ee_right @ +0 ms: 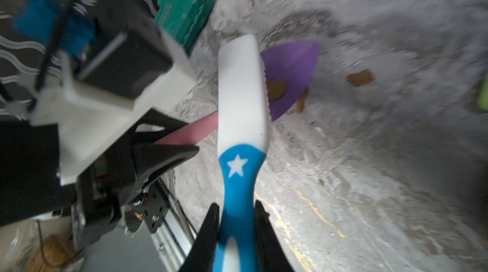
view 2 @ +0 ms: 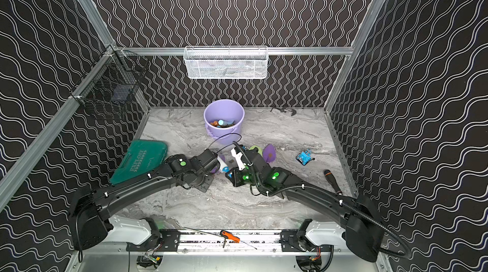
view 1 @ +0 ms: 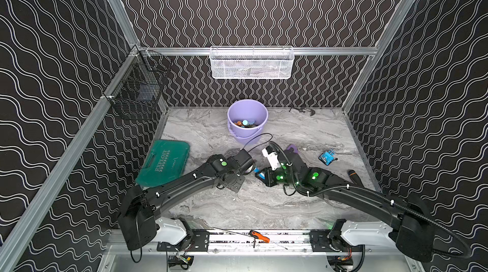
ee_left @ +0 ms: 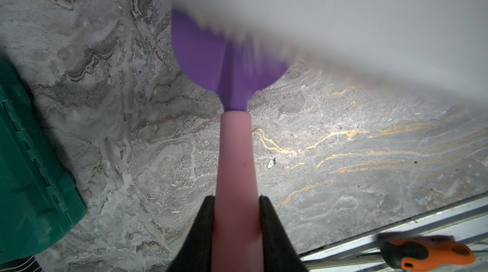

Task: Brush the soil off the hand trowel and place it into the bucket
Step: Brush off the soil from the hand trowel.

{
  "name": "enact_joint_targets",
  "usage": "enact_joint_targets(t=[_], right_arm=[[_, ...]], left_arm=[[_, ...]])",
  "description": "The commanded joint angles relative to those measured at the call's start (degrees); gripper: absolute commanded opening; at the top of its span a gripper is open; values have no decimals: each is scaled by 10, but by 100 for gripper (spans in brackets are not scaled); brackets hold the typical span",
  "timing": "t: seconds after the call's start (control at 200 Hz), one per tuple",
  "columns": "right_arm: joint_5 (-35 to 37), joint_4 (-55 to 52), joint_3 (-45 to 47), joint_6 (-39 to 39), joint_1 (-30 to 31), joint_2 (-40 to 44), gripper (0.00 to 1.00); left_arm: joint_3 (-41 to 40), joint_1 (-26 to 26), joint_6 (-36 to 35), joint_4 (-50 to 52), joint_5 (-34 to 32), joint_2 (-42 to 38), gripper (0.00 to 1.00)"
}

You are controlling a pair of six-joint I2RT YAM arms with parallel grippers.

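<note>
At the left, the green plastic tool case (view 1: 163, 162) is lying clear of our work. We are clamping the left gripper (ee_left: 237, 199) narrowly on the pink handle of the purple-bladed plastic hand trowel (ee_left: 235, 138), presenting the blade low over the grey marbled tabletop (view 1: 264, 204) so that loosened soil drops there. Beyond both grippers, at the far middle, the round lilac plastic bucket (view 1: 239, 134) is standing open, awaiting the trowel. We are pinching the right gripper (ee_right: 237, 204) on the blue grip of the white-backed brush (ee_right: 241, 104), laying its bristles across the blade, where a brown soil clump (ee_right: 276, 89) is sitting. We are judging the brushing unfinished.
</note>
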State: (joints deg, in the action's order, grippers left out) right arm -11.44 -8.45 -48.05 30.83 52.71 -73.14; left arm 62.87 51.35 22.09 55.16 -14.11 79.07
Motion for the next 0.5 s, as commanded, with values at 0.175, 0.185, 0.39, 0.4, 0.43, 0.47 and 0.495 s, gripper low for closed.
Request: enact_joint_targets(t=[0.175, 0.185, 0.39, 0.4, 0.43, 0.47, 0.495], right_arm=[[96, -8, 6, 19, -9, -38, 0], [102, -9, 6, 19, -10, -37, 0], [92, 14, -3, 9, -8, 0, 0], [85, 18, -1, 8, -8, 2, 0], [68, 29, 1, 7, -6, 8, 0], [47, 44, 5, 8, -4, 12, 0], [35, 53, 7, 9, -3, 13, 0]], left_arm=[[-5, -1, -2, 5, -5, 2, 0], [-6, -1, -3, 5, -5, 2, 0], [-13, -2, -4, 7, -6, 8, 0], [-14, -2, -4, 7, -6, 9, 0], [-14, -3, -4, 7, -6, 12, 0], [-15, -3, -4, 6, -5, 14, 0], [-15, -3, -4, 5, -3, 15, 0]])
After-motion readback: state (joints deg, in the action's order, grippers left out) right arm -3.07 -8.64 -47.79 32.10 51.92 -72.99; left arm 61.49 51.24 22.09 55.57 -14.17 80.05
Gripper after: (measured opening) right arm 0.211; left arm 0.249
